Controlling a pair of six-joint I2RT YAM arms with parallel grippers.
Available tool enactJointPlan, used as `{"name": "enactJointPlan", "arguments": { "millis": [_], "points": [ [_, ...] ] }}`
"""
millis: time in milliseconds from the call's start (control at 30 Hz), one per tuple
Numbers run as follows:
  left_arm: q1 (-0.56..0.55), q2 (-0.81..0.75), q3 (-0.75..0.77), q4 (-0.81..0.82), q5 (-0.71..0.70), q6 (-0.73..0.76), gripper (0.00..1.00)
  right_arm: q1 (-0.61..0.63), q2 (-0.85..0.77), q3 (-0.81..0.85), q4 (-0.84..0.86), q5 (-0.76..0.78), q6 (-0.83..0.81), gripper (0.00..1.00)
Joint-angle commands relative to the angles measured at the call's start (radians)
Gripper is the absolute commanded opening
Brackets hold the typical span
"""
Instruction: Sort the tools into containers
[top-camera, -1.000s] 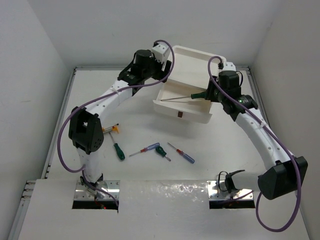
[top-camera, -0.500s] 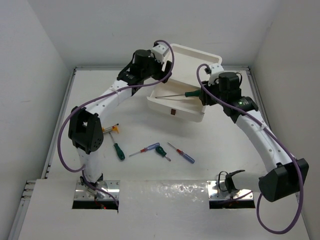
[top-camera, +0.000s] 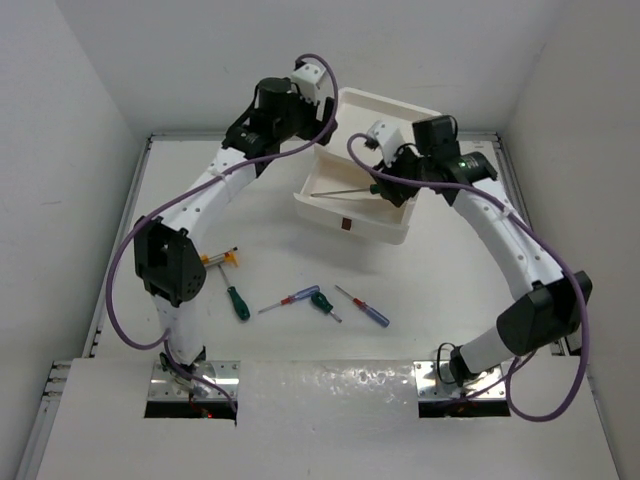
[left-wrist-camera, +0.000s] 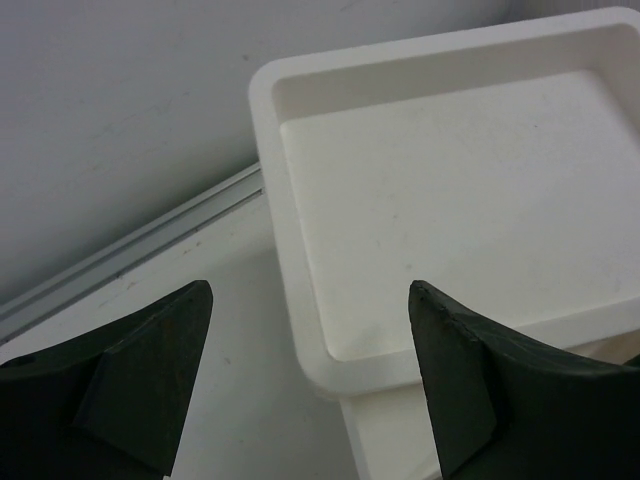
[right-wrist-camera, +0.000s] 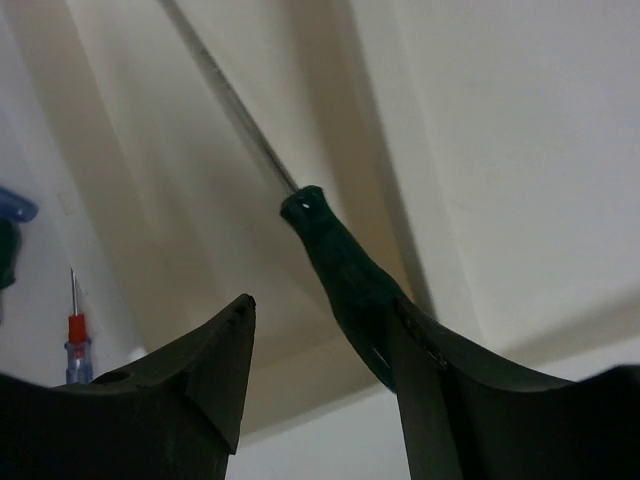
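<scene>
Drawer unit (left-wrist-camera: 300, 330) read as smooth matt white plastic, with faint specks on the recessed top. Long screwdriver (right-wrist-camera: 345, 270): dark green plastic handle with a slight sheen, thin dull metal shaft. Left fingers (left-wrist-camera: 140, 370) and right fingers (right-wrist-camera: 200, 380) looked matt black plastic. Base plates (top-camera: 220, 385), bottom of top view: shiny bare metal. Table (top-camera: 440, 290) was matt white.

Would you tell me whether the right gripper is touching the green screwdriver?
Cannot tell. In the right wrist view the green screwdriver handle runs behind one finger of the right gripper, clear of the other; contact is hidden.
</scene>
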Motion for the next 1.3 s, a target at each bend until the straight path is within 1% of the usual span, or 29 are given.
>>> {"name": "enactJointPlan", "arguments": {
  "millis": [0, 67, 100, 200, 367, 500, 533, 567, 633, 667, 700, 767, 800, 900, 967, 1100, 1133, 1267],
  "points": [
    [0.043, 0.025, 0.071, -0.030, -0.034, -0.046, 0.77, 0.057, 0.036, 0.023, -0.067, -0.027, -0.142, 0.55],
    [0.046, 0.047, 0.081, -0.044, -0.045, -0.043, 0.77, 0.095, 0.077, 0.028, -0.075, 0.029, -0.173, 0.55],
    [0.045, 0.057, 0.081, -0.044, -0.045, -0.040, 0.77, 0.103, 0.092, 0.034, -0.081, 0.089, -0.179, 0.55],
    [0.045, 0.074, 0.083, -0.041, -0.040, -0.038, 0.77, 0.112, 0.143, 0.043, -0.096, 0.137, -0.175, 0.54],
    [0.045, 0.103, 0.095, -0.033, -0.045, -0.038, 0.76, 0.112, 0.143, -0.004, -0.082, 0.232, -0.164, 0.50],
    [0.046, 0.110, 0.095, -0.021, -0.040, -0.038, 0.76, 0.112, 0.142, -0.030, -0.052, 0.345, -0.156, 0.48],
    [0.045, 0.113, 0.094, -0.020, -0.037, -0.040, 0.76, 0.115, 0.152, -0.036, -0.044, 0.405, -0.156, 0.48],
    [0.046, 0.114, 0.095, -0.016, -0.034, -0.040, 0.76, 0.122, 0.161, -0.039, -0.036, 0.443, -0.152, 0.46],
    [0.045, 0.117, 0.095, -0.015, -0.031, -0.043, 0.76, 0.132, 0.178, -0.044, -0.003, 0.525, -0.149, 0.33],
    [0.045, 0.119, 0.094, -0.016, -0.033, -0.043, 0.76, 0.138, 0.181, -0.044, 0.004, 0.531, -0.139, 0.27],
    [0.045, 0.119, 0.092, -0.015, -0.036, -0.043, 0.76, 0.142, 0.180, -0.036, 0.013, 0.528, -0.121, 0.16],
    [0.045, 0.117, 0.088, -0.013, -0.036, -0.043, 0.76, 0.146, 0.175, -0.024, 0.008, 0.517, -0.106, 0.14],
    [0.046, 0.114, 0.086, -0.013, -0.034, -0.043, 0.76, 0.148, 0.171, -0.010, 0.001, 0.505, -0.101, 0.09],
    [0.046, 0.107, 0.072, -0.001, -0.031, -0.046, 0.76, 0.148, 0.145, 0.014, -0.024, 0.450, -0.066, 0.05],
    [0.046, 0.106, 0.068, 0.007, -0.026, -0.048, 0.76, 0.148, 0.139, 0.057, -0.045, 0.409, -0.003, 0.02],
    [0.046, 0.106, 0.068, 0.013, -0.025, -0.054, 0.76, 0.151, 0.169, 0.161, -0.160, 0.342, 0.123, 0.00],
    [0.045, 0.108, 0.069, 0.014, -0.023, -0.054, 0.76, 0.151, 0.178, 0.171, -0.177, 0.339, 0.175, 0.00],
    [0.045, 0.110, 0.069, 0.019, -0.019, -0.054, 0.76, 0.164, 0.203, 0.174, -0.211, 0.280, 0.272, 0.00]
  ]
}}
